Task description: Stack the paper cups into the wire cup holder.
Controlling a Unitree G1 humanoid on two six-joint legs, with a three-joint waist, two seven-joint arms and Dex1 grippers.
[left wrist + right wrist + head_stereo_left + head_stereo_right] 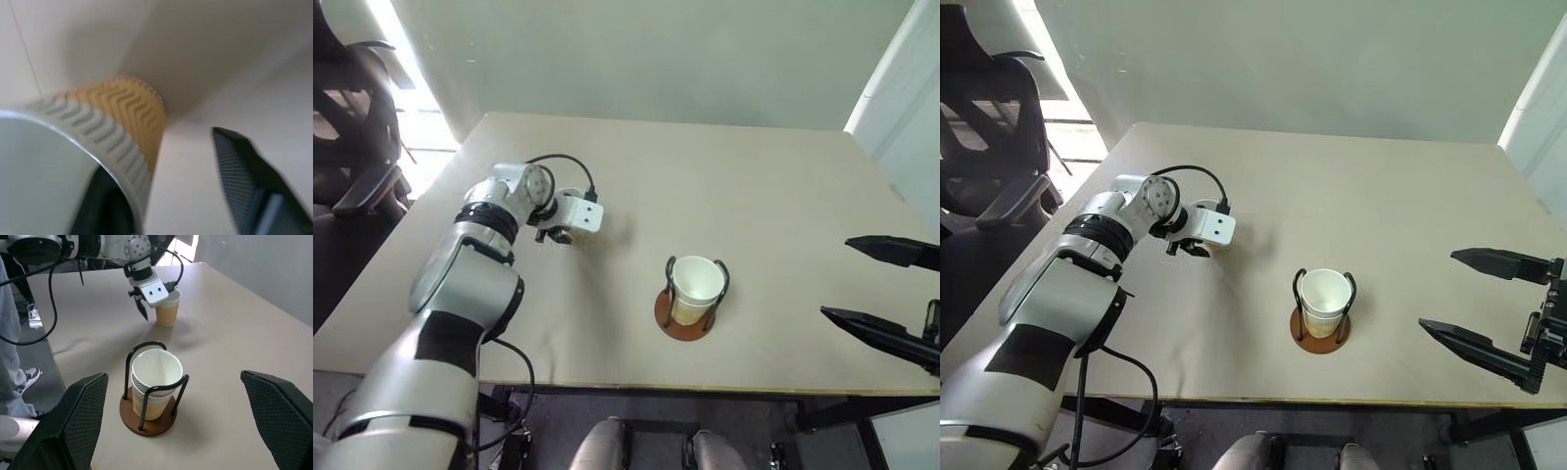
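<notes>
One paper cup (167, 313) stands upright on the table's left half, its ribbed tan wall (122, 103) close up in the left wrist view. My left gripper (155, 307) points down at it, open. One finger is inside the rim and the other finger (244, 186) is outside, apart from the wall. The wire cup holder (685, 323) stands near the front middle, with two nested paper cups (156, 372) between its black loops. My right gripper (834, 276) hovers wide open to the holder's right, holding nothing.
The tan table (754, 176) ends close in front of the holder and at the far right. A black office chair (352, 147) stands off the left edge. A pale wall (656, 49) rises behind the table.
</notes>
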